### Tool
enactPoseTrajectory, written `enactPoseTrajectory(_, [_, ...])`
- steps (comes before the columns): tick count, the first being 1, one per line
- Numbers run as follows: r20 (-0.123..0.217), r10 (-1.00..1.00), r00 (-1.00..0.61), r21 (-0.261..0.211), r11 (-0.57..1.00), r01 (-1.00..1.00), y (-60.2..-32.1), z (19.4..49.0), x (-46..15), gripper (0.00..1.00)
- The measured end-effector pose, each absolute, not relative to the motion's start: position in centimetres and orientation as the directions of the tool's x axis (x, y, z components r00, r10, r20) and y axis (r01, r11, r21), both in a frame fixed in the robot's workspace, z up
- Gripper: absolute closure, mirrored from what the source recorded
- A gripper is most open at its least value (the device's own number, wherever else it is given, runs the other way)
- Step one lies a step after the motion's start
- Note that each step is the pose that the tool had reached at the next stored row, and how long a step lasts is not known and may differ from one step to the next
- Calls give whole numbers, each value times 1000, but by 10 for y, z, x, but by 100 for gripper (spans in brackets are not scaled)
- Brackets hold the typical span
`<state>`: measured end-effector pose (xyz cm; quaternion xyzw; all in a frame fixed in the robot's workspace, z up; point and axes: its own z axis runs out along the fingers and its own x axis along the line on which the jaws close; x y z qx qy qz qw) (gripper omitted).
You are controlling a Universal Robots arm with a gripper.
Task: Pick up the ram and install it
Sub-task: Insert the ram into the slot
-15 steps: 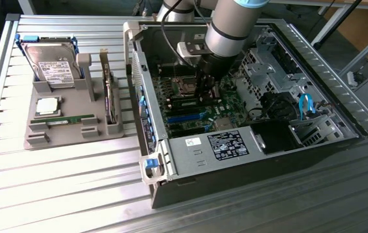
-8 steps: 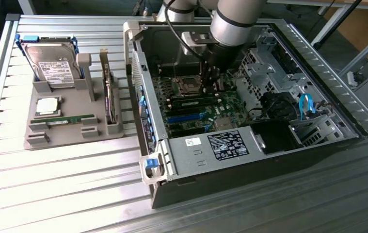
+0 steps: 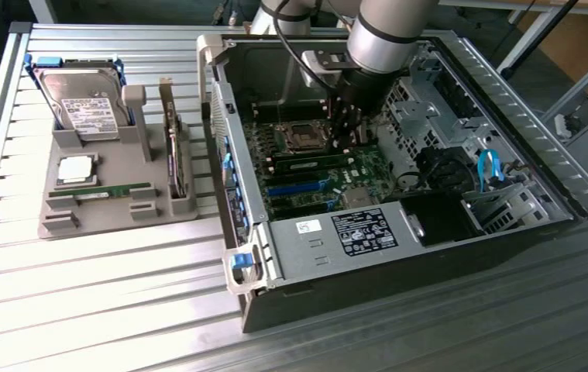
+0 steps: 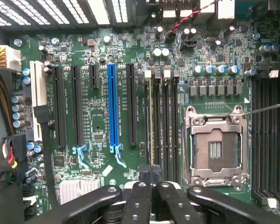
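The ram (image 3: 309, 164), a thin green stick, stands in a slot on the motherboard (image 4: 98, 116) inside the open computer case (image 3: 234, 116), beside the empty processor socket (image 3: 299, 138). In the wrist view the ram (image 4: 151, 121) shows edge-on in the slot of that bank farthest from the socket (image 4: 216, 147). My gripper (image 3: 349, 139) hangs inside the case just above the board, over one end of the stick. Its black fingers (image 4: 142, 200) are pressed together, and the gripper (image 4: 151, 175) is shut with nothing visible between them.
On the exterior view's left a grey holder (image 3: 118, 205) carries a hard drive (image 3: 82, 101), a square silver processor chip (image 3: 77, 169) and another green stick (image 3: 108, 190). Case walls, a power supply (image 3: 361, 231) and cables surround the board. A blue slot (image 4: 113, 102) lies farther along.
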<state>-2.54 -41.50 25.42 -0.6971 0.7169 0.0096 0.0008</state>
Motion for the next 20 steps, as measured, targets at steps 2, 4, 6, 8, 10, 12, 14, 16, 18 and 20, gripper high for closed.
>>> enactPoseTrajectory(2, [-14, -1000, -28, 14, 28, -1000, -415, 254, -20, 91])
enactPoseTrajectory(4, [-15, -1000, -28, 14, 28, -1000, -415, 254, -15, 91])
enactPoseTrajectory(6, [-14, -1000, -28, 15, 28, -1000, -415, 254, -12, 91])
enactPoseTrajectory(8, [-14, -1000, -28, 16, 28, -999, -415, 254, -2, 91])
enactPoseTrajectory(10, [-14, -1000, -28, 20, 28, -999, -415, 254, 11, 91])
enactPoseTrajectory(12, [-14, -1000, -28, 22, 28, -999, -415, 254, 20, 91])
enactPoseTrajectory(14, [-14, -1000, -28, 23, 28, -999, -415, 254, 29, 91])
enactPoseTrajectory(16, [-14, -1000, -28, 24, 28, -999, -415, 255, 42, 91])
enactPoseTrajectory(18, [-14, -1000, -28, 24, 28, -999, -415, 261, 45, 91])
enactPoseTrajectory(20, [-14, -1000, -28, 24, 28, -999, -415, 275, 45, 91])
